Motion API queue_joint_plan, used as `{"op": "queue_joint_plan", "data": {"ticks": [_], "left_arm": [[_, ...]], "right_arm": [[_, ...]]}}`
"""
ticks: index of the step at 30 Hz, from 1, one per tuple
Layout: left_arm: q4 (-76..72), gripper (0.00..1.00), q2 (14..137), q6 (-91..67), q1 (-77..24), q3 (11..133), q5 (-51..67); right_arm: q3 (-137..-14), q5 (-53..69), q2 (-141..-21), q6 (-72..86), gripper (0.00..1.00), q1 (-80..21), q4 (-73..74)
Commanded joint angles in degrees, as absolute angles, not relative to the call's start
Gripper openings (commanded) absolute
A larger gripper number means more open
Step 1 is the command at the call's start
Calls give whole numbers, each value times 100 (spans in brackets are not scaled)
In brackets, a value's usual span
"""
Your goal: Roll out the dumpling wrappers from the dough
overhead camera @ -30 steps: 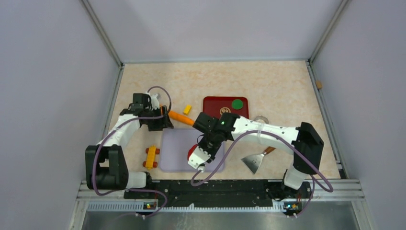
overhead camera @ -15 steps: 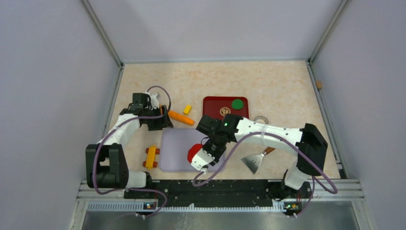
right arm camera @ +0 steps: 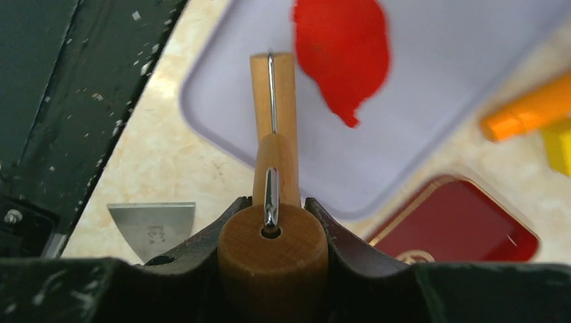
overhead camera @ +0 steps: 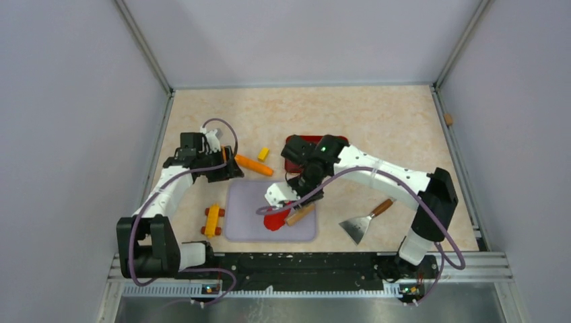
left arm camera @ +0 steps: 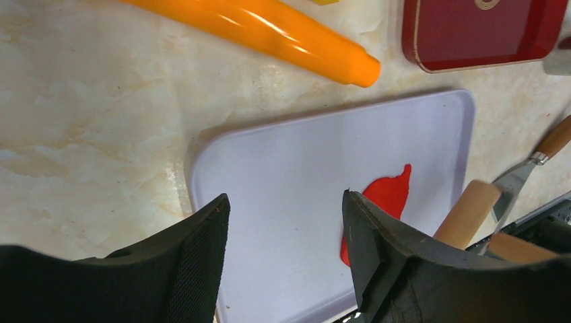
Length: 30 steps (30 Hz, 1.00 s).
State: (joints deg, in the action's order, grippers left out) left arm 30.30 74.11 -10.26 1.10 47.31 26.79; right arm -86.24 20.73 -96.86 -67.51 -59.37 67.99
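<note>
The dough (overhead camera: 275, 220) is a flattened red patch with a pointed tip on the lilac board (overhead camera: 246, 208). It also shows in the right wrist view (right arm camera: 343, 47) and the left wrist view (left arm camera: 387, 195). My right gripper (overhead camera: 294, 204) is shut on the handle of a wooden roller (right arm camera: 273, 245). The roller's barrel (overhead camera: 299, 214) sits just right of the dough. My left gripper (overhead camera: 222, 169) is open and empty above the board's far left corner. No neatly round red wrapper shows.
A red tray (overhead camera: 296, 145) lies behind the board, partly under my right arm. An orange rolling pin (overhead camera: 254, 164) and a yellow block (overhead camera: 263, 153) lie at the back left. A metal scraper (overhead camera: 363, 222) lies right of the board, a yellow toy (overhead camera: 213, 220) left.
My right gripper has risen a little over the board with the roller. The red lump now lies uncovered as a flat patch. The left gripper has risen slightly.
</note>
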Motion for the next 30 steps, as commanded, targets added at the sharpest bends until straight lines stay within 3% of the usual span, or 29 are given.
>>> {"op": "queue_joint_plan", "data": {"ticks": [1,9,19,30], "left_arm": [[2797,66,7056,-1107,141,4573,2923],[2695,64,6853,-1349,141,4175,2745],[2458,65,6775,-1336,220,3975,2650],[2435,61,7242,-1772,264,3668,2471]], "right_arm": [[-9446,2230,-9290,-5932,0,-5821,6608],[-8905,1844,-9315,-6368,0,-6020,5164],[-8297,2028,-9602,-7350,0,-6170,5035],[-7443,2323,-10128,-7781,0,-6273,6567]]}}
